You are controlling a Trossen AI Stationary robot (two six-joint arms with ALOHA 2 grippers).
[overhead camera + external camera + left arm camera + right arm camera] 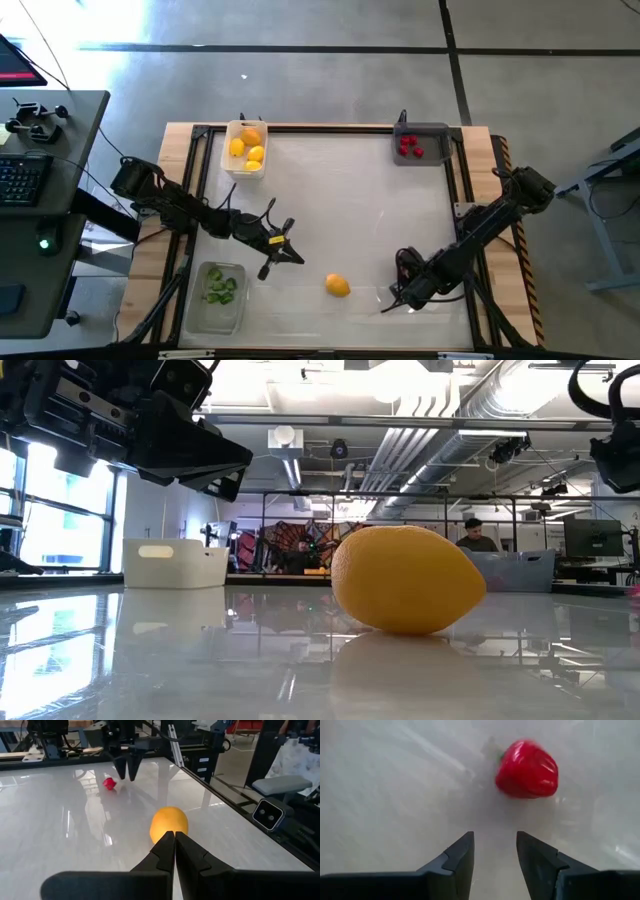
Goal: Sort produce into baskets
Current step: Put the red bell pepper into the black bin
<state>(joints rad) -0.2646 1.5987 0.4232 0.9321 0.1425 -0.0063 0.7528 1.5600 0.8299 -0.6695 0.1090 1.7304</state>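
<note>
Three trays sit along the edges of the white table (340, 200): a white tray (245, 161) at the far left holding yellow and orange fruit (246, 145), a dark grey tray (421, 132) at the far right holding red peppers (409, 147), and a clear tray (215, 311) at the near left with small green pieces (221, 287) in it.

One orange fruit (338, 286) lies loose on the table near the front edge, between the two arms. In the low view it fills the middle of the picture (407, 579), resting on the glossy surface, with the white tray (175, 564) far behind it.

The left end effector (292, 255) hovers just left of this fruit, its fingers pressed together with nothing between them; the left wrist view shows the closed tips (174, 840) pointing straight at the orange fruit (169, 822) and not touching it.

The right end effector (397, 297) is low over the table near the front right. Its fingers stand partly apart and hold nothing. A red pepper (527, 769) lies on the table just ahead of the gap between them (495, 851), clear of both fingers. The left wrist view also catches this pepper (109, 783) beside the right end effector's tips (127, 771).
</note>
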